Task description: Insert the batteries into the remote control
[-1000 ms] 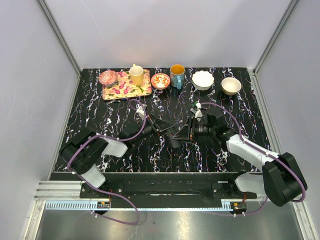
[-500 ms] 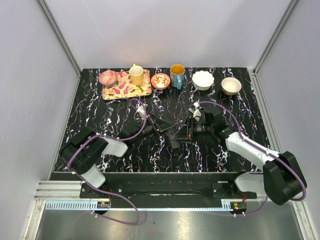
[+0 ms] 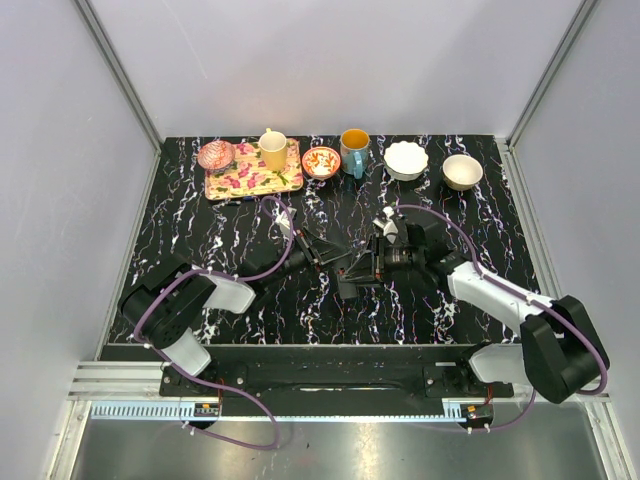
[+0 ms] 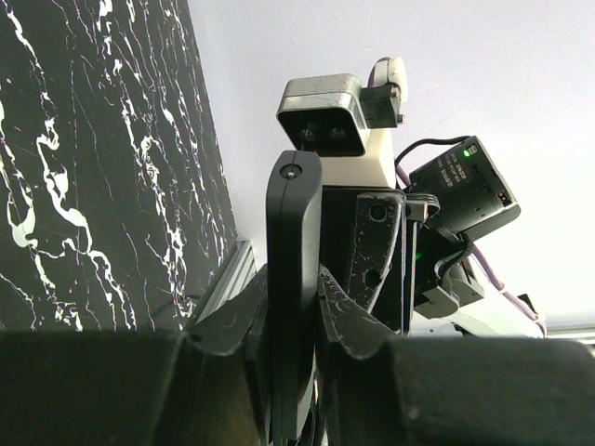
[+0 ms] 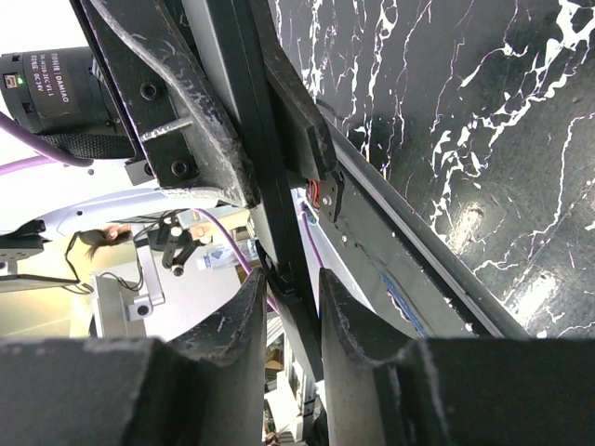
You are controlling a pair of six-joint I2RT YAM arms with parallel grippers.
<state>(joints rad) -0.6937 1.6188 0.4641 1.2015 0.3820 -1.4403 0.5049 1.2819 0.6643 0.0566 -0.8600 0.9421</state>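
Note:
The remote control (image 3: 345, 270), a slim black bar, hangs above the middle of the table where both arms meet. In the left wrist view the remote control (image 4: 294, 214) stands upright, and my left gripper (image 4: 294, 279) is shut on its lower part. The right arm's fingers (image 4: 376, 242) stand just behind it. In the right wrist view the remote control (image 5: 270, 186) runs tilted between my right gripper's (image 5: 290, 279) jaws, which have closed in on its end. The left gripper's fingers (image 5: 177, 121) hold it further up. No batteries are in view.
Along the far edge stand a flowered tray (image 3: 245, 180) with a yellow cup (image 3: 273, 150) and a pink bowl (image 3: 215, 155), a red patterned bowl (image 3: 321, 162), a blue mug (image 3: 354, 150), a white bowl (image 3: 406, 160) and a beige bowl (image 3: 462, 171).
My right arm has edged left toward the left gripper, and its jaws have narrowed a little around the remote. The left arm has held still.

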